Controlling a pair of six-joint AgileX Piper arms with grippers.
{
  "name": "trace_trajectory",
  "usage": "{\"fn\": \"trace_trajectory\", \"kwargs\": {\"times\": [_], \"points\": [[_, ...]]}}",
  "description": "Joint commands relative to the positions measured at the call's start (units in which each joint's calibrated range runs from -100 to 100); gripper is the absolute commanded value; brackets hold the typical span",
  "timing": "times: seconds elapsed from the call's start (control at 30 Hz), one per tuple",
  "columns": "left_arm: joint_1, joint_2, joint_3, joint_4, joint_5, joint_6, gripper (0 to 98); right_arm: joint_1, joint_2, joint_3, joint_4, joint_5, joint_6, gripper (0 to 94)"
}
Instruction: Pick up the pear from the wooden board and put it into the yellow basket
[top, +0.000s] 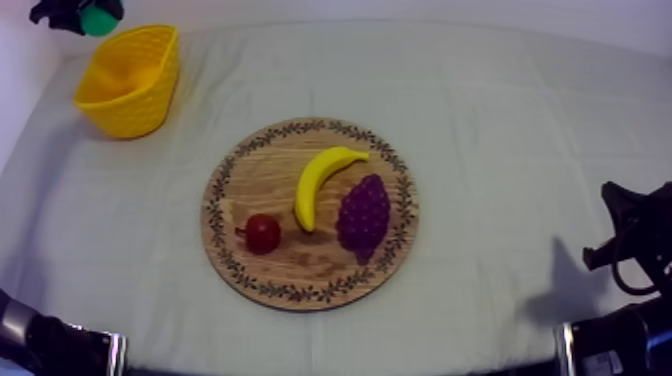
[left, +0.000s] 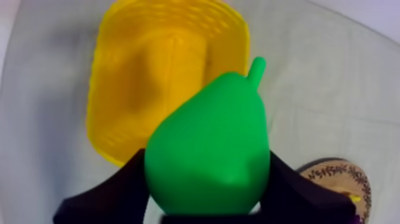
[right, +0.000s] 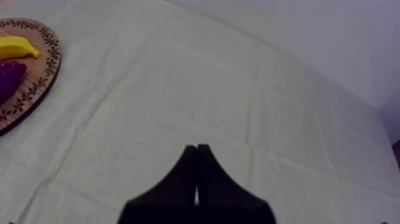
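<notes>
The green pear (left: 208, 152) hangs between the black fingers (left: 122, 190) of my left gripper (left: 208, 179), which is shut on it, above the near rim of the yellow basket (left: 149, 77). From above, the pear (top: 98, 18) and my left gripper (top: 80, 15) sit just behind the yellow basket (top: 130, 80) at the far left of the table. The round wooden board (top: 310, 212) lies mid-table with no pear on it. My right gripper (right: 196, 156) is shut on nothing, its fingers together as a narrow wedge over bare cloth; it rests low at the right (top: 630, 235).
On the board lie a banana (top: 322, 182), a bunch of grapes (top: 363, 215) and a small red fruit (top: 262, 233). The board's edge (right: 36, 77) with banana and grapes lies off to the side of my right gripper. Bare cloth surrounds the board.
</notes>
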Motion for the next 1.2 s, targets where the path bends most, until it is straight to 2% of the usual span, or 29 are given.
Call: {"fn": "trace_trajectory", "kwargs": {"times": [0.0,0.33,0.93,1.07,1.17], "points": [[-0.59,0.61,-0.61,0.28,0.04,-0.13,40.3,-0.02,-0.03,-0.02,0.00,0.02,0.00,0.4],[-0.90,7.17,-4.97,0.21,-0.18,-0.19,39.4,-0.02,-0.03,-0.02,0.00,0.02,0.00,0.4],[-1.66,25.01,-12.98,0.59,-4.12,-0.33,39.0,-0.09,-0.03,-0.02,0.00,0.02,0.00,0.4],[-2.01,27.10,-13.66,0.62,-4.35,-0.15,41.7,-0.09,-0.03,-0.02,0.00,0.02,0.00,0.4],[-2.18,28.08,-13.54,0.69,-4.50,0.24,49.4,-0.09,-0.03,-0.02,0.00,0.02,0.00,0.4]]}}
